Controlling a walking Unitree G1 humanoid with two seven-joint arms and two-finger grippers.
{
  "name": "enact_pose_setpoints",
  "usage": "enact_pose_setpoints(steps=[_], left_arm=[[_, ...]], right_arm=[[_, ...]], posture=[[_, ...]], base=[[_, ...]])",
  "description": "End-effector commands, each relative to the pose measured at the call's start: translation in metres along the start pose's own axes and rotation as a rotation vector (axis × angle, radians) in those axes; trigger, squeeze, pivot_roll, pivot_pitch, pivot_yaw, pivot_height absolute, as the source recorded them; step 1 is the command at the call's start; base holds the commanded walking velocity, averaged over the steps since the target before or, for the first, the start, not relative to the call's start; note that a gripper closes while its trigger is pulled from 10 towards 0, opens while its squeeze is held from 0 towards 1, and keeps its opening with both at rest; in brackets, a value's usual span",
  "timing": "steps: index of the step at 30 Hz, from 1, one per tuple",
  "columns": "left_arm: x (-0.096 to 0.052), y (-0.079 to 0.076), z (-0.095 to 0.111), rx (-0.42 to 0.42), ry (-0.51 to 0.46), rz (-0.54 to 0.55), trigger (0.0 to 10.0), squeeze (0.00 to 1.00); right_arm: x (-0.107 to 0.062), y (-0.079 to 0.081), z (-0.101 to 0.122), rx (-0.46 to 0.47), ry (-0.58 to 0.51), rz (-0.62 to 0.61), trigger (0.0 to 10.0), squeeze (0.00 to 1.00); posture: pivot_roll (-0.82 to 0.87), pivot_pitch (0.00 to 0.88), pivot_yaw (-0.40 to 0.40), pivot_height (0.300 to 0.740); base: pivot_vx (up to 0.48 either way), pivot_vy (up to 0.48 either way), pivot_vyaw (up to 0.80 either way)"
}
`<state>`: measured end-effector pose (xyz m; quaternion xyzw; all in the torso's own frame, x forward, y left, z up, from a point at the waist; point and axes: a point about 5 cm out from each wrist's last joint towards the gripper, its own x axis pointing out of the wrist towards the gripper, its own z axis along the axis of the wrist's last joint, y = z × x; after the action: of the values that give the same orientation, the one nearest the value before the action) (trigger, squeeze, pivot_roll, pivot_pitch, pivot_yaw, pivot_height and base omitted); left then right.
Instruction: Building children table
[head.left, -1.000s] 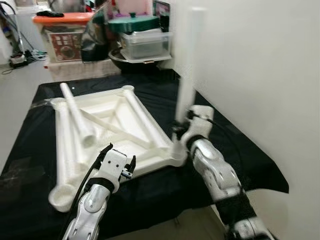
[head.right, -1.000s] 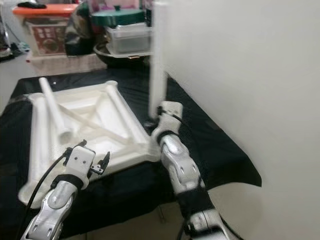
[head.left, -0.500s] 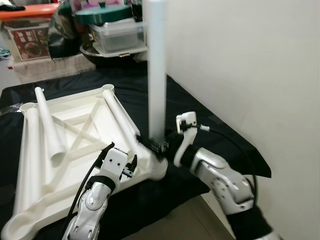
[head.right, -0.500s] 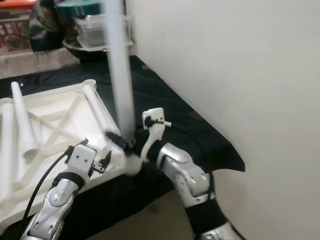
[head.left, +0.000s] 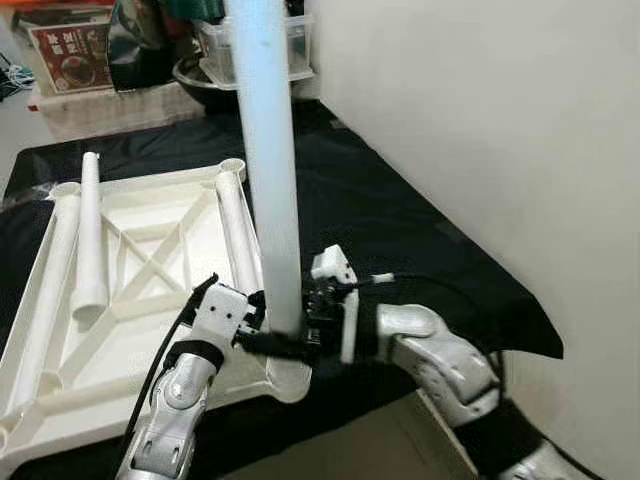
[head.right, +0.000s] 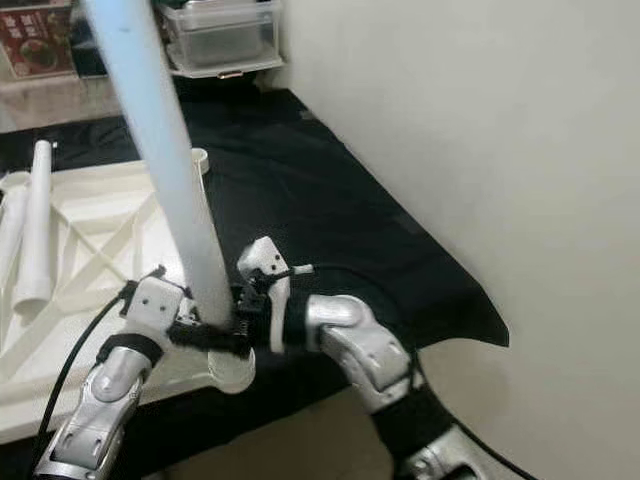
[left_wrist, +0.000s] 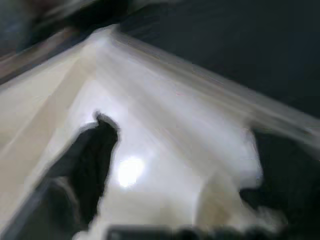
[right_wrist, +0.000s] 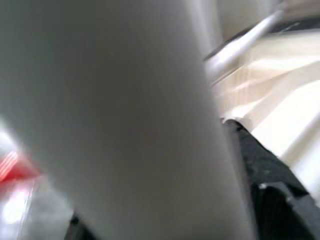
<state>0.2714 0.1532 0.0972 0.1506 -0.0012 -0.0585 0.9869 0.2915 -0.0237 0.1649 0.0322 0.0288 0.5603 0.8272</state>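
— Two loose legs first, on the robot's left: one white leg (head.left: 88, 235) lies across the ribs of the upturned tabletop (head.left: 140, 290), and a second lying leg (head.left: 236, 225) rests along its right rail, all on the black-draped table (head.left: 400, 210).

— And the left gripper?

— The left gripper (head.left: 250, 325) is at the near right corner of the tabletop, right beside the foot of the upright leg (head.left: 268, 160). Its wrist view is blurred, but the two black fingers (left_wrist: 90, 160) stand well apart over the white corner, with nothing between them.

— The upright leg itself?

— It rises steeply from that corner socket, leaning a little toward the robot's left at its top (the top runs out of frame).

— Then the right gripper?

— The right gripper (head.left: 300, 335) reaches in from the right and is clamped on the upright leg just above the socket; the leg looms large in its wrist view.

— What has changed since half a second ago?

— The right gripper has brought the base of the leg over beside the left gripper, which has kept still. The right forearm has swung more level. The camera has also moved closer and to the right, so the boxes (head.left: 255, 55) behind the table sit higher in view.
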Motion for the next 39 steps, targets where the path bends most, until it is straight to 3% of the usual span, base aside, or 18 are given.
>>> enact_pose_setpoints(steps=[1,2,3,5,11,12,14,15,16,19,20,22,25,31,33,35,36,39], left_arm=[[-0.004,-0.005,0.005,0.019,-0.04,-0.027,10.0,0.0],[-0.004,-0.005,0.005,0.019,-0.04,-0.027,10.0,0.0],[-0.003,-0.007,0.005,0.019,-0.039,-0.03,10.0,0.0],[-0.003,-0.008,0.006,0.018,-0.041,-0.031,10.0,0.0],[-0.001,-0.009,0.008,0.015,-0.046,-0.035,10.0,0.0],[-0.001,-0.01,0.008,0.012,-0.046,-0.037,10.0,0.0],[-0.001,-0.011,0.008,0.01,-0.046,-0.044,10.0,0.0],[-0.001,-0.012,0.007,0.007,-0.045,-0.05,10.0,0.0],[-0.001,-0.012,0.007,0.007,-0.045,-0.05,10.0,0.0],[-0.001,-0.011,0.007,0.004,-0.045,-0.055,10.0,0.0],[-0.002,-0.01,0.008,-0.008,-0.049,-0.061,10.0,0.0],[-0.002,-0.01,0.008,-0.008,-0.049,-0.061,10.0,0.0],[-0.016,-0.01,0.018,-0.101,-0.09,-0.14,10.0,0.0],[-0.038,-0.013,0.019,-0.158,-0.096,-0.226,10.0,0.0],[-0.061,-0.016,0.006,-0.187,-0.046,-0.278,10.0,0.0],[-0.068,-0.017,0.002,-0.188,-0.028,-0.29,10.0,0.0],[-0.078,-0.021,0.0,-0.216,-0.019,-0.299,10.0,0.0],[-0.087,-0.023,0.001,-0.25,-0.018,-0.304,10.0,0.0]], right_arm=[[-0.025,-0.057,-0.011,0.053,0.072,-0.574,0.0,0.0],[-0.025,-0.057,-0.011,0.053,0.072,-0.574,0.0,0.0],[-0.056,-0.085,-0.031,0.073,0.188,-1.005,0.0,0.0],[-0.07,-0.089,-0.037,0.084,0.196,-1.144,0.0,0.0],[-0.071,-0.078,-0.04,0.1,0.144,-1.197,0.0,0.0],[-0.058,-0.07,-0.04,0.144,0.111,-1.13,10.0,0.0],[-0.042,-0.061,-0.033,0.156,0.044,-1.015,10.0,0.0],[-0.028,-0.051,-0.02,0.156,-0.054,-0.884,10.0,1.0],[-0.028,-0.051,-0.02,0.156,-0.054,-0.884,10.0,1.0],[-0.011,-0.032,0.004,0.154,-0.178,-0.579,10.0,0.98],[-0.01,-0.022,0.013,0.141,-0.189,-0.404,10.0,0.0],[-0.01,-0.022,0.013,0.141,-0.189,-0.404,10.0,0.0],[-0.029,0.001,0.026,0.076,-0.116,0.07,10.0,0.0],[-0.037,-0.001,0.026,-0.008,-0.056,0.181,10.0,0.0],[-0.034,-0.007,0.025,-0.043,-0.035,0.207,10.0,0.0],[-0.032,-0.01,0.025,-0.042,-0.037,0.204,10.0,0.0],[-0.025,-0.022,0.024,-0.054,-0.041,0.075,0.0,0.0],[-0.02,-0.035,0.023,-0.071,-0.031,-0.061,0.0,0.0]], posture=[[0.08,0.0,-0.036,0.74],[0.08,0.0,-0.036,0.74],[0.08,0.0,-0.034,0.74],[0.08,0.0,-0.033,0.74],[0.07,0.0,-0.025,0.74],[0.07,0.0,-0.024,0.74],[0.07,0.0,-0.021,0.74],[0.06,0.0,-0.019,0.74],[0.06,0.0,-0.019,0.74],[0.06,0.0,-0.021,0.74],[0.06,0.0,-0.024,0.74],[0.06,0.0,-0.024,0.74],[0.07,0.0,-0.028,0.74],[0.1,0.0,-0.039,0.74],[0.12,0.0,-0.047,0.74],[0.12,0.0,-0.047,0.74],[0.13,0.0,-0.048,0.74],[0.13,0.0,-0.048,0.74]], base=[[0.0,0.0,0.0],[0.0,0.0,0.0],[0.0,0.0,0.0],[0.0,0.0,0.0],[0.0,0.0,0.0],[0.0,0.0,0.0],[0.0,0.0,0.0],[0.0,0.0,0.0],[0.0,0.0,0.0],[0.0,0.0,0.0],[0.0,0.0,0.0],[0.0,0.0,0.0],[0.0,0.0,0.0],[0.0,0.0,0.0],[0.0,0.0,0.0],[0.0,0.0,0.0],[0.0,0.0,0.0],[0.0,0.0,0.0]])
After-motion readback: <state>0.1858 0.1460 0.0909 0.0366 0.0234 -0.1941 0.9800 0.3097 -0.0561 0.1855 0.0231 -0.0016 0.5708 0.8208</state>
